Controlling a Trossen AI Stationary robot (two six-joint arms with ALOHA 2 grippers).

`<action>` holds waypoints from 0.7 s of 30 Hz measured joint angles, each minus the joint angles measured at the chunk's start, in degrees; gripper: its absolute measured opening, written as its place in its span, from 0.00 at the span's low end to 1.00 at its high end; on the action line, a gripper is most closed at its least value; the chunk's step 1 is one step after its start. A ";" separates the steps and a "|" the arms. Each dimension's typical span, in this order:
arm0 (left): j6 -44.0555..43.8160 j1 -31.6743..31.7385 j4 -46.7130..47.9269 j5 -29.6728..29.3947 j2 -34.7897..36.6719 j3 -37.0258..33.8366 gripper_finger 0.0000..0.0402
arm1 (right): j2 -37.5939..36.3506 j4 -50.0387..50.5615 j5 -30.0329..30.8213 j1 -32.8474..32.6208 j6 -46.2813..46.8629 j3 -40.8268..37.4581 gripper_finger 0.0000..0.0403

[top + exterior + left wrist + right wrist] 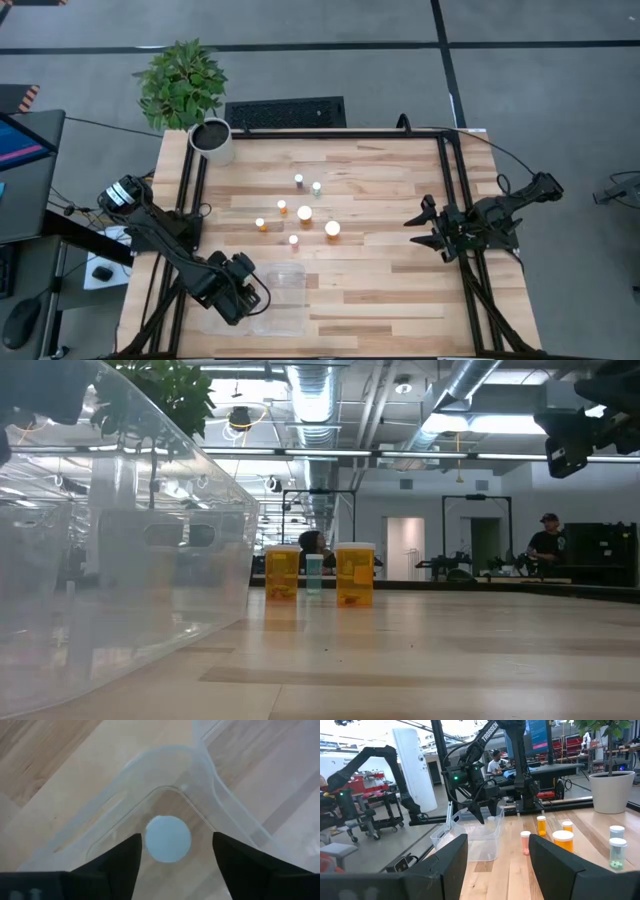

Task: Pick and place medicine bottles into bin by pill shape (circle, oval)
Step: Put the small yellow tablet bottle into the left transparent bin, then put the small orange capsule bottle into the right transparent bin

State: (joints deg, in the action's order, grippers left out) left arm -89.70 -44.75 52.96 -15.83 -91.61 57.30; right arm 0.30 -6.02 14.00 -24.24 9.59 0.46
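Left gripper (176,857) over the bin's (220,795) corner, fingers (120,865) wide, white-capped bottle (168,839) between them inside. Right gripper (497,865) apart over the counter (400,200), fingers wide, empty.

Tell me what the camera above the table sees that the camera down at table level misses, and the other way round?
Only the high view shows the left hand over the clear bin, the right hand waiting near the table's right side, the white plant pot, and seven bottles spread out, such as the largest orange one.

Only the low view shows the room behind: ceiling pipes, and a person far off.

Both show the bin, the wooden table and the medicine bottles.
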 joint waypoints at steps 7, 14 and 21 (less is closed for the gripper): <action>-0.51 0.00 0.29 0.23 0.02 0.00 0.63 | 0.01 0.00 -0.02 0.00 -0.01 -0.01 0.56; -0.53 0.00 0.36 1.72 0.64 0.02 0.63 | 0.02 0.00 -0.01 0.00 -0.03 0.00 0.56; -1.64 0.00 1.71 0.32 4.24 0.04 0.63 | 0.00 0.00 -0.02 -0.01 -0.18 -0.01 0.56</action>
State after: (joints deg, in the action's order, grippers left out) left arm -91.35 -44.75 54.67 -15.51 -87.37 57.34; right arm 0.30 -6.02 13.98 -24.25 9.41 0.45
